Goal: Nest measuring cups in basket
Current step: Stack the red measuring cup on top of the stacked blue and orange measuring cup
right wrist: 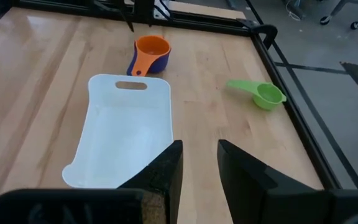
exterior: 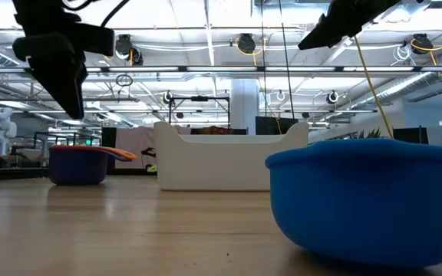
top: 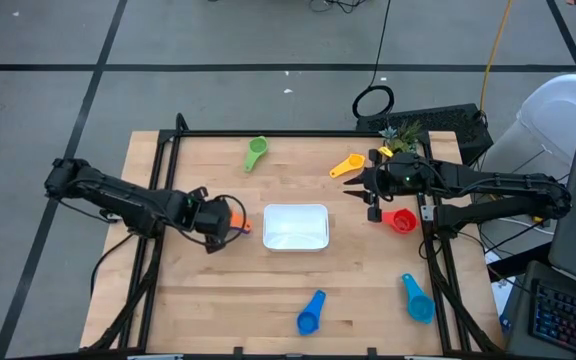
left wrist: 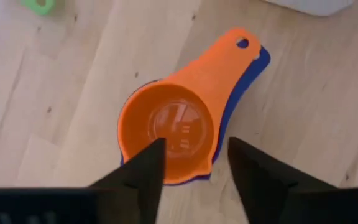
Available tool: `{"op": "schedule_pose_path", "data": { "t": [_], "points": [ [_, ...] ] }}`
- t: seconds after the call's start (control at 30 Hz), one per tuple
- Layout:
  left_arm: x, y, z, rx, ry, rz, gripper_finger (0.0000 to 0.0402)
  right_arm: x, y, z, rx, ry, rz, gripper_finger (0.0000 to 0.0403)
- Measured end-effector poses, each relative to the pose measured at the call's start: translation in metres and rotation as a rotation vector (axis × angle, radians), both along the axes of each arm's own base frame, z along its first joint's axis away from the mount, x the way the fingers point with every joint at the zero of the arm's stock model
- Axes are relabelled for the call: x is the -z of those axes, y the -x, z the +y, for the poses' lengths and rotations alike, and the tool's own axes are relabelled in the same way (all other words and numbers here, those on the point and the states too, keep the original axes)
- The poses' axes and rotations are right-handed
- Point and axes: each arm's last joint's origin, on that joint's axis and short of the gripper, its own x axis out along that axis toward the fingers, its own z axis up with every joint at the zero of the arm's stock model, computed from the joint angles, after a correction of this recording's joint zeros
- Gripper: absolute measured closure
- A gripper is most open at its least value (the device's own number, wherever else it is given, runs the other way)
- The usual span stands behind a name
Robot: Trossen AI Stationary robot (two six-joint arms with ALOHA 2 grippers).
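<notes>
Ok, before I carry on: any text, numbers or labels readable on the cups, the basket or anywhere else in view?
No text can be read in any view.
Orange cup: faint raised marks on the bowl's floor, too blurred to read.
Basket: plain white, no label visible.
Green cup: no marking visible.
Keyboard off the table's right side: keys too small to read.

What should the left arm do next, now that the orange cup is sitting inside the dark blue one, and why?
Probably lift the left gripper clear. The orange cup sits nested in the dark blue cup on the table, beside the basket, not in it, and the fingers stand apart above its bowl without gripping.
</notes>
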Motion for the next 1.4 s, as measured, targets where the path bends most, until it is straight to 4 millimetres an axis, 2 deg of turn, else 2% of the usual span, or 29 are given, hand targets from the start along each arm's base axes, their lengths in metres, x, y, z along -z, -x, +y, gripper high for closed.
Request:
{"op": "schedule_pose_path", "data": {
  "t": [0.13, 0.3, 0.53, 0.77, 0.97, 1.17, 1.4],
  "points": [
    [0.012, 0.002, 0.005, -0.007, 0.033, 0.016, 0.0166, 0.001, 0.001, 0.000, 0.005, -0.009, 0.010, 0.0307],
    [0.023, 0.006, 0.007, 0.007, 0.028, 0.041, 0.0148, 0.002, 0.001, 0.000, 0.004, -0.009, 0.017, 0.0307],
    [0.026, 0.002, 0.009, 0.079, 0.055, 0.027, 0.0167, 0.001, 0.001, -0.001, 0.028, 0.016, 0.020, 0.0307],
    [0.041, 0.011, 0.013, 0.064, 0.076, 0.086, 0.0202, 0.007, 0.017, -0.009, 0.353, 0.135, 0.134, 0.0307],
    [0.041, 0.010, 0.013, 0.079, 0.078, 0.076, 0.0223, 0.016, 0.031, -0.014, 0.565, -0.074, 0.181, 0.0307],
    [0.041, 0.008, 0.012, 0.096, 0.076, 0.054, 0.0227, 0.032, 0.051, -0.021, 0.767, -0.201, 0.377, 0.0307],
    [0.041, 0.008, 0.012, 0.141, 0.064, 0.064, 0.0224, 0.046, 0.053, -0.020, 0.755, -0.363, 0.571, 0.0307]
  ]
}}
